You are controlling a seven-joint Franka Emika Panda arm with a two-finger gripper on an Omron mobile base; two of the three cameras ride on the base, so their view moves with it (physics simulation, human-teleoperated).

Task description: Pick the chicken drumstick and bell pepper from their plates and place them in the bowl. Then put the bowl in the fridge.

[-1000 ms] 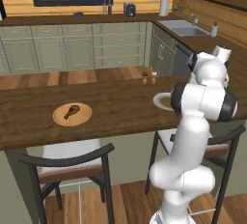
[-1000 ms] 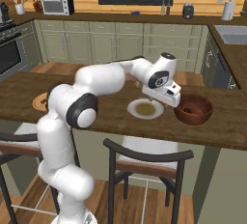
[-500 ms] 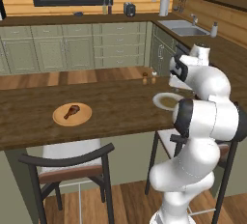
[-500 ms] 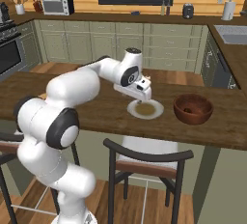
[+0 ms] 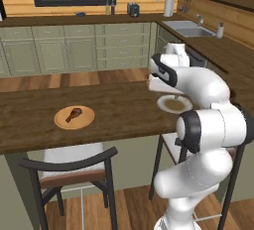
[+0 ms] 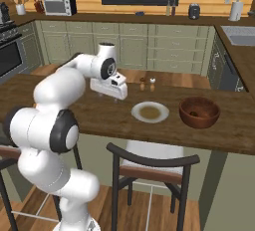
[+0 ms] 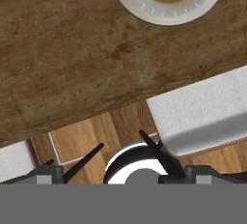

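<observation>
Dark wooden island counter (image 5: 114,110) runs across the foreground of both base views, with green cabinets (image 5: 59,55) and a window wall behind it. We find two stools (image 6: 152,168) tucked against its near edge.

On the counter we note a tan wooden plate (image 5: 74,117) toward the left end in the left base view. The chicken drumstick (image 5: 74,114) lies on it, inside the rim. The pale-rimmed plate (image 6: 150,112) with its brownish centre sits further right along the counter, and we see nothing on it. Just beside it to the right, in the right base view, stands the dark reddish-brown bowl (image 6: 199,112); it is near the plate but not touching it. Something small and dark lies in the bowl's bottom; we cannot tell what it is. Two small shakers (image 6: 147,83) stand behind the pale-rimmed plate.

We observe the gripper (image 6: 115,92) held above the counter, to the left of the pale-rimmed plate in the right base view and well apart from the wooden plate. In the hand view the gripper (image 7: 125,148) shows its two dark tips spread wide with nothing between them. That view looks down past the counter's near edge onto a white stool cushion (image 7: 202,109) and the plank floor (image 7: 91,138), with the pale-rimmed plate (image 7: 144,8) at the top.

We cannot locate the bell pepper with certainty.
</observation>
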